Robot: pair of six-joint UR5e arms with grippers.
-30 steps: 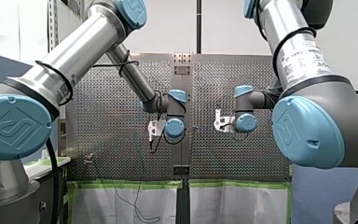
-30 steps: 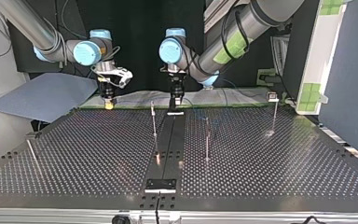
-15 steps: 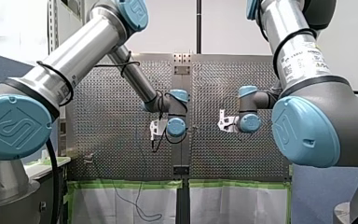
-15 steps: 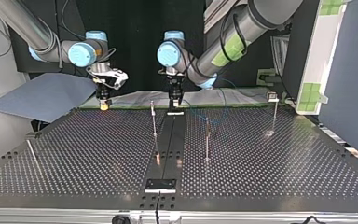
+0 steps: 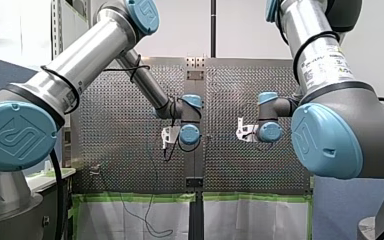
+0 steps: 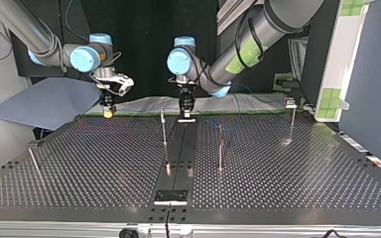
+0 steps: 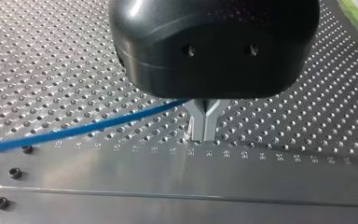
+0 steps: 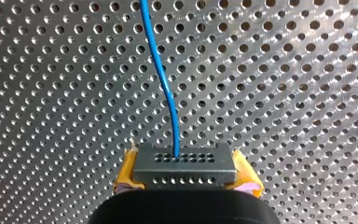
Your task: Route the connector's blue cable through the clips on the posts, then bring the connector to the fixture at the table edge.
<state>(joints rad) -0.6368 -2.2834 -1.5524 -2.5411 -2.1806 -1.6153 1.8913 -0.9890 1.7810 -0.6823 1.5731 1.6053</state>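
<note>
The big shiny metal table full of little holes (image 6: pixel 302 188) has thin metal posts (image 6: pixel 221 148) standing on it, well apart. I see no cable going past any post, so I think the job is at its start and the threading is not yet begun.

My right gripper (image 6: pixel 108 112) hangs at the table's far edge, at the top view's left. Its yellow pads (image 8: pixel 127 172) pinch the small grey metal connector block (image 8: pixel 185 165) from both sides. My left gripper (image 7: pixel 204 128) is low over the far edge, near the middle, with its metal fingers pressed together. The thin blue cable (image 7: pixel 74 127) comes out of the connector, and it also reaches those metal fingers.

Next, I think the cable must be lifted to the top of the nearest post and pushed into its clip, kept gently tight.

The clips are too small to see. The black gripper body hides whether the cable is really pinched. I cannot tell which part is the fixture.
</note>
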